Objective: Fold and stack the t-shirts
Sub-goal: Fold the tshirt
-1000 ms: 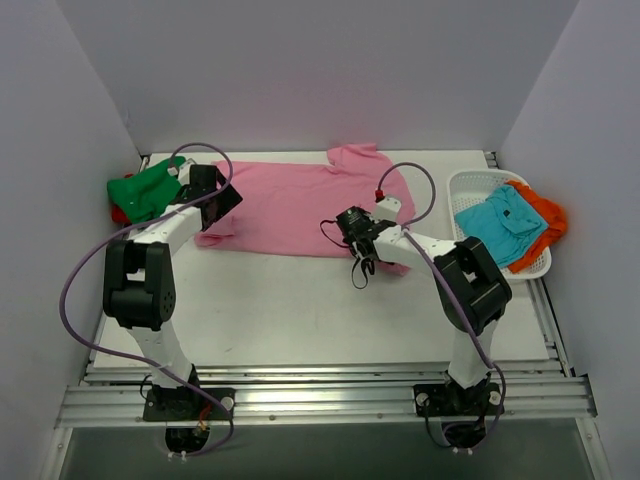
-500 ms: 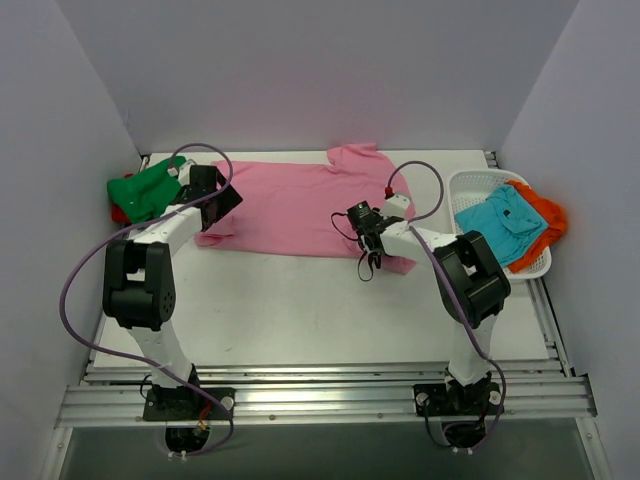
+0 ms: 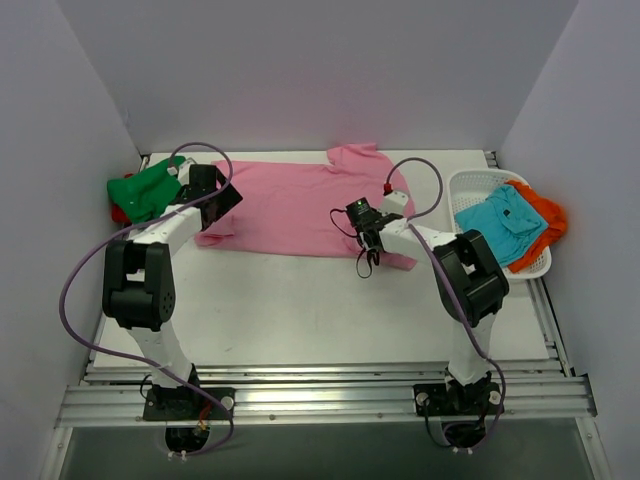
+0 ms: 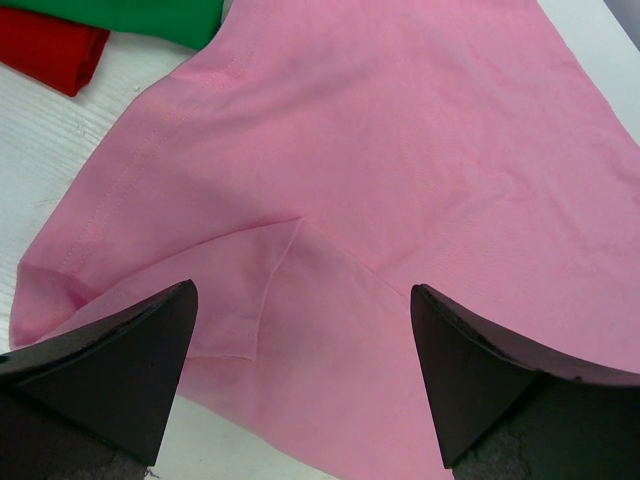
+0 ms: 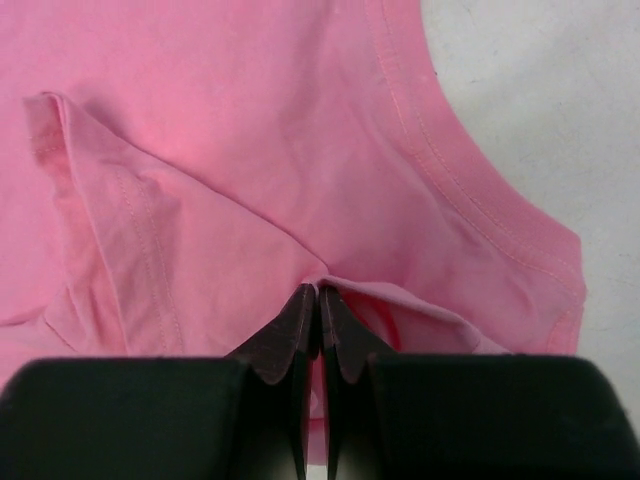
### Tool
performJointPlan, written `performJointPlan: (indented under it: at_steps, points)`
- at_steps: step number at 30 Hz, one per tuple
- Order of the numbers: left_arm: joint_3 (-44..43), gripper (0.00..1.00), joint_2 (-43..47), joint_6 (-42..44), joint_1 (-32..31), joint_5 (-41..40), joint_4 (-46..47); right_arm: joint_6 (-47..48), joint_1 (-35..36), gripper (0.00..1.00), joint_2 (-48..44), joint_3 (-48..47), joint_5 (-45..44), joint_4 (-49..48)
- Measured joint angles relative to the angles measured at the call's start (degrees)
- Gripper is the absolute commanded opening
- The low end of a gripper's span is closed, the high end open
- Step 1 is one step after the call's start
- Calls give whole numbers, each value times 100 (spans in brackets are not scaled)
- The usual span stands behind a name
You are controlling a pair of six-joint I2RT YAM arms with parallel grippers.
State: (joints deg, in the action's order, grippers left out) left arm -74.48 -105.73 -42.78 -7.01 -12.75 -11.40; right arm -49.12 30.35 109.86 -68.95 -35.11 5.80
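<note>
**Top view.** The pink shirt [image 3: 300, 205] lies spread flat across the far half of the table [image 3: 300, 320]. A green shirt [image 3: 145, 188] and a red shirt [image 3: 118, 212] are bunched at the far left corner. A teal shirt [image 3: 497, 222] and an orange shirt [image 3: 545, 218] lie in the basket [image 3: 470, 182] at right. My left claw [image 3: 220, 208] hangs over the pink shirt's bottom hem end. My right claw [image 3: 366, 258] sits at its near right edge.

**Left wrist view.** The jaws stand wide with nothing between them. The bottom hem and a folded-over corner lie below.

**Right wrist view.** The jaws are pinched together on a raised pleat of pink cloth, just beside a stitched hem.

**Handling.** I judge the cloth light, thin and limp. 1 pinch lifts only a ridge, and the rest will drape and drag. Grip at 2 points on hems or corners, where the doubled stitching gives more bite.
</note>
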Motion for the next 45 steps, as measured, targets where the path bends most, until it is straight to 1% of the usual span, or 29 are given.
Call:
performJointPlan:
  at_steps: [6, 11, 16, 18, 19, 20, 23, 26, 27, 32, 38, 39, 40, 41, 42, 43, 45]
  points:
    - [0, 97, 0, 2, 0, 2, 15, -164, -208, 0, 280, -299, -59, 107]
    - [0, 97, 0, 2, 0, 11, 33, -448, -841, 0, 809, -684, -142, 219]
    - [0, 97, 0, 4, 4, 42, 52, -688, -1292, 1, 1102, -1158, -173, 365]
    - [0, 97, 0, 4, 9, 44, 52, -730, -1390, 11, 1137, -1204, -157, 365]
    - [0, 97, 0, 4, 11, 44, 55, -743, -1421, 20, 1143, -1217, -149, 361]
    - [0, 97, 0, 4, 15, 52, 57, -758, -1434, 20, 1145, -1222, -138, 345]
    - [0, 97, 0, 4, 22, 68, 57, -745, -1440, 16, 1145, -1224, -103, 306]
    - [0, 97, 0, 4, 26, 76, 59, -710, -1440, 5, 1143, -1224, -90, 306]
    - [0, 97, 0, 4, 26, 81, 59, -695, -1440, 0, 1141, -1226, -83, 310]
    - [0, 98, 0, 4, 26, 87, 87, -621, -1504, 0, 1143, -1484, 13, 466]
    - [0, 98, 0, 4, 31, 107, 98, -612, -1768, 0, 1283, -2306, 101, 575]
    - [0, 97, 0, 4, 33, 107, 103, -612, -1838, 7, 1294, -2358, 120, 573]
    - [0, 98, 0, 4, 35, 107, 103, -621, -1910, 19, 1296, -2374, 131, 575]
    - [0, 98, 0, 4, 35, 107, 101, -629, -1978, 35, 1296, -2376, 133, 577]
    - [0, 98, 0, 4, 35, 107, 105, -632, -2041, 56, 1298, -2376, 136, 584]
    - [0, 98, 0, 4, 35, 107, 107, -640, -2100, 67, 1307, -2385, 138, 597]
    - [0, 98, 0, 4, 35, 109, 109, -601, -2223, 84, 1342, -2415, 153, 643]
